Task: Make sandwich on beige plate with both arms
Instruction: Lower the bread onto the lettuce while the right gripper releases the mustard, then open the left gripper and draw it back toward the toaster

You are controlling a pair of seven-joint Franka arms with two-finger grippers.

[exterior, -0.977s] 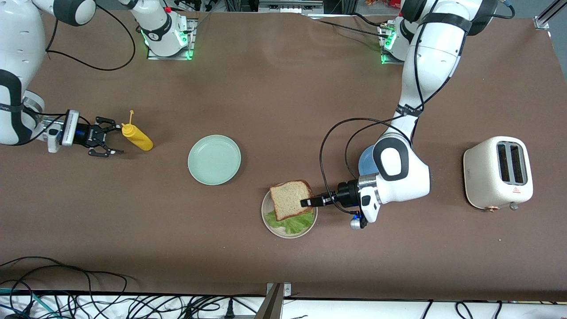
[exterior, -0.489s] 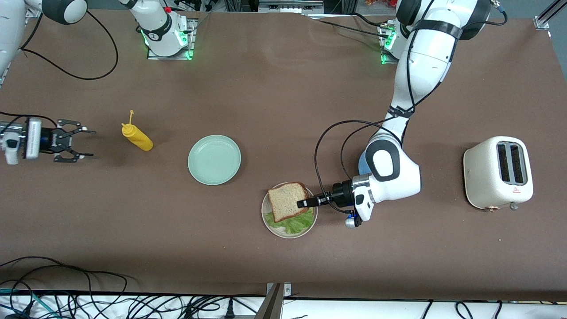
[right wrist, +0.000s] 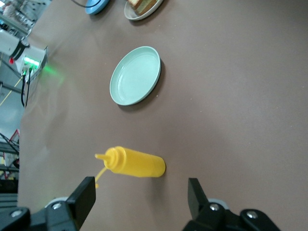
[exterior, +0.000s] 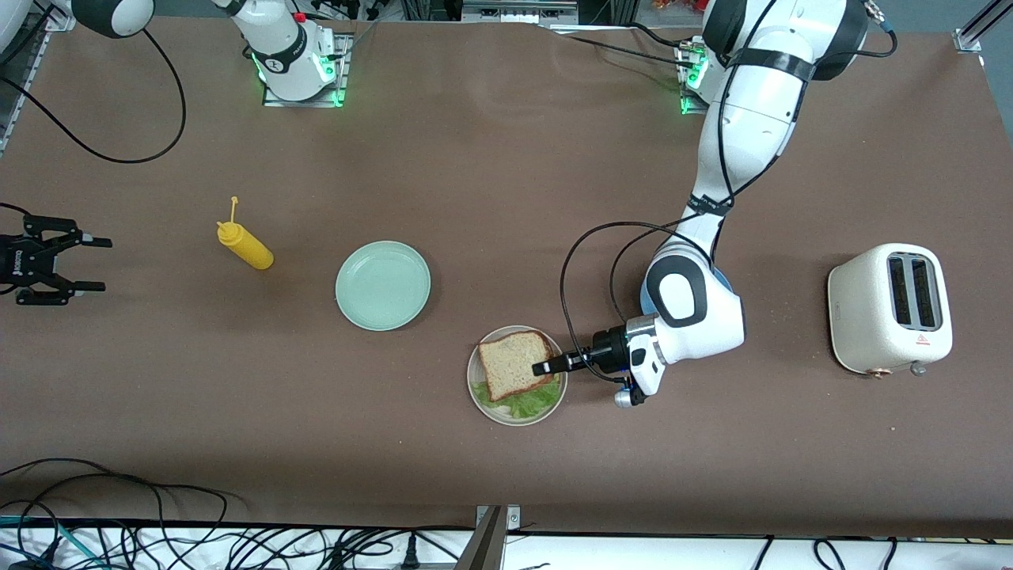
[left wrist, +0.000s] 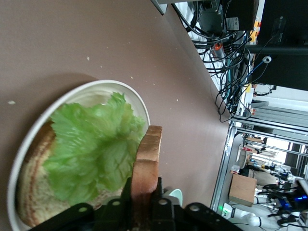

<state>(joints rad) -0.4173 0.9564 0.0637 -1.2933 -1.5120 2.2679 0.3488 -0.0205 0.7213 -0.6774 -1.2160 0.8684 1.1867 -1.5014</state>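
Observation:
The beige plate (exterior: 475,386) holds a lower bread slice (left wrist: 33,195) with a ruffled lettuce leaf (exterior: 524,402) on it. My left gripper (exterior: 542,369) is shut on the edge of the top bread slice (exterior: 514,364) and holds it tilted over the lettuce. In the left wrist view the slice (left wrist: 147,159) stands edge-on between the jaws of the left gripper (left wrist: 144,185), above the lettuce (left wrist: 96,149) and the plate rim (left wrist: 130,91). My right gripper (exterior: 99,264) is open and empty at the right arm's end of the table; it also shows in the right wrist view (right wrist: 142,192).
A yellow squeeze bottle (exterior: 247,247) lies between the right gripper and the pale green plate (exterior: 383,285). A blue plate (exterior: 643,299) is mostly hidden under the left arm. A white toaster (exterior: 890,309) stands toward the left arm's end. Cables hang along the table's near edge.
My right gripper has drawn away from the yellow bottle toward the table's end, still open. My left gripper has lowered the top slice closer onto the lettuce.

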